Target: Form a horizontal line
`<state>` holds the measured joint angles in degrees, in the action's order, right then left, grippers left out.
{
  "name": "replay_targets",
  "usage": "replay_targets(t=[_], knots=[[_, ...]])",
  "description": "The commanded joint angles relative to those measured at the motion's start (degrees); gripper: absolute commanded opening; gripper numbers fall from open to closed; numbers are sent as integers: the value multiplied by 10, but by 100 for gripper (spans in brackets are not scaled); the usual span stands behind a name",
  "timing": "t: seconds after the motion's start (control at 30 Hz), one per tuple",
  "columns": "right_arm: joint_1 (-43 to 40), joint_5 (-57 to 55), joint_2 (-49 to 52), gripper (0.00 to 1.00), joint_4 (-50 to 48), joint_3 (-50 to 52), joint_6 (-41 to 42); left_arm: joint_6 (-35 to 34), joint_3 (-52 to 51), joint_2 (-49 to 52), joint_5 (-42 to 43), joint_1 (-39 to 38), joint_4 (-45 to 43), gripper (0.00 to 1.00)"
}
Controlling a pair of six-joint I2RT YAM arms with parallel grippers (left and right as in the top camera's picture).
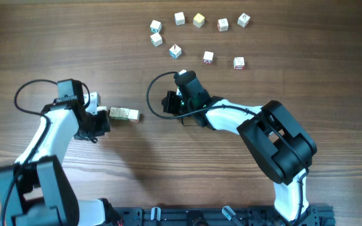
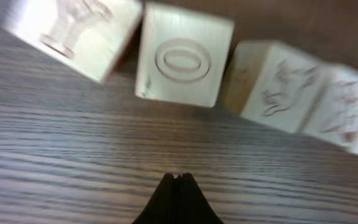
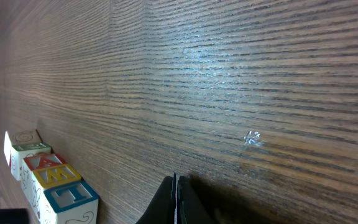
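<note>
The horizontal line (image 1: 124,114) is a short bar of pale cubes left of the table's middle. In the left wrist view its cubes (image 2: 182,59) run across the top, slightly uneven, with engraved faces. From the right wrist it appears as a row (image 3: 45,180) at the lower left, with coloured letter faces. My left gripper (image 1: 105,120) is shut and empty, just off the bar's left end; its tips (image 2: 178,177) rest low over the wood, a gap short of the cubes. To the right of the bar, my right gripper (image 1: 165,103) points left, shut and empty (image 3: 176,180), and apart from it.
Several loose cubes (image 1: 198,20) lie scattered in an arc at the far side of the table, the nearest (image 1: 175,51) just beyond my right wrist. A black cable (image 1: 153,88) loops beside the right gripper.
</note>
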<state>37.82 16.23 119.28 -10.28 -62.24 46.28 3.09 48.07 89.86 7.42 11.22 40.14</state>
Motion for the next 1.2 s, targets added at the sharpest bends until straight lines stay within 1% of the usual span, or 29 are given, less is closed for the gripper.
replay_targets(t=[0.0,0.1,0.17,0.4,0.6,0.77,0.97,1.17], knots=[[0,-37,17,5,19,12,3,-47,45,-52,-8,26,-15,4],[0,-37,17,5,19,12,3,-117,54,-62,-50,56,-47,4],[0,-37,17,6,19,12,3,-141,54,-61,-67,76,-62,4],[0,-37,17,6,18,12,4,-135,54,-35,-76,123,-83,4],[0,-38,17,6,17,12,4,-125,54,12,-73,137,-120,4],[0,-42,17,6,14,12,4,-126,54,51,-34,137,-155,4],[0,-44,17,6,13,12,4,-126,54,75,43,137,-190,4],[0,-46,17,8,13,12,4,-128,54,75,83,137,-189,4]])
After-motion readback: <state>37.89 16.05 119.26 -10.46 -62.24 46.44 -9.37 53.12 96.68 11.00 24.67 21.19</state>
